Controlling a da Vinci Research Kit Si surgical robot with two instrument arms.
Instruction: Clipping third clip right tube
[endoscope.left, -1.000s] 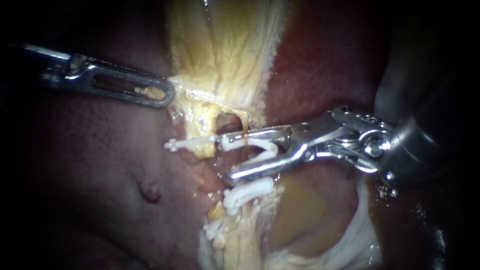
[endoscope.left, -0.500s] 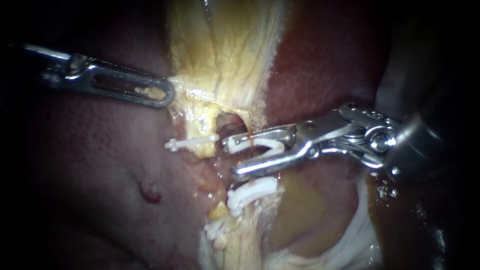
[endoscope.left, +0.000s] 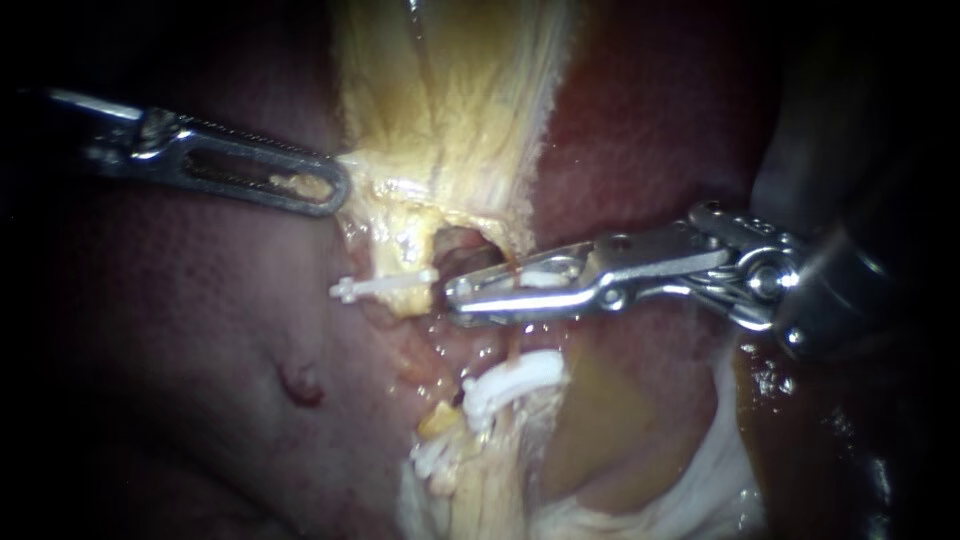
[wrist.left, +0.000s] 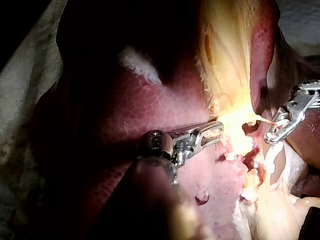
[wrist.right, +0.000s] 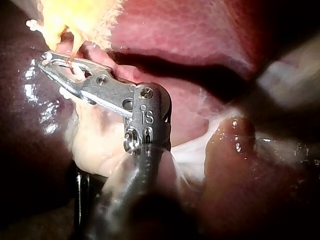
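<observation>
— Where is the clip?

— The white clip (endoscope.left: 540, 279) lies between the jaws of the right instrument (endoscope.left: 456, 300). The jaws are pressed onto it from both sides, with only a thin slit between them. They cross the right tube (endoscope.left: 513, 343), the thin brownish strand, so the clip sits on that tube.

— Anything else on the right tube?

— A second clip (endoscope.left: 508, 380), white and curved, is lower on the right tube, close under the jaws but apart from them. More white bits lie further down; I cannot tell what they hold.

— And beside it?

— Just left of the right tube, where it meets the jaws, there is a dark opening (endoscope.left: 462, 247) in the yellow tissue (endoscope.left: 450, 110). Left of the right tube, past that opening, a sideways clip (endoscope.left: 385, 287) sticks out on a strip of the yellow tissue.

— The other instrument?

— The left instrument (endoscope.left: 338, 188) is well up and to the left of the right tube. Its long slotted jaws lie together, nipping the edge of the yellow tissue, and a yellow scrap shows through the slot.

— Around all that?

— The liver (endoscope.left: 200, 330), dark red, lies on both sides of the right tube.
</observation>
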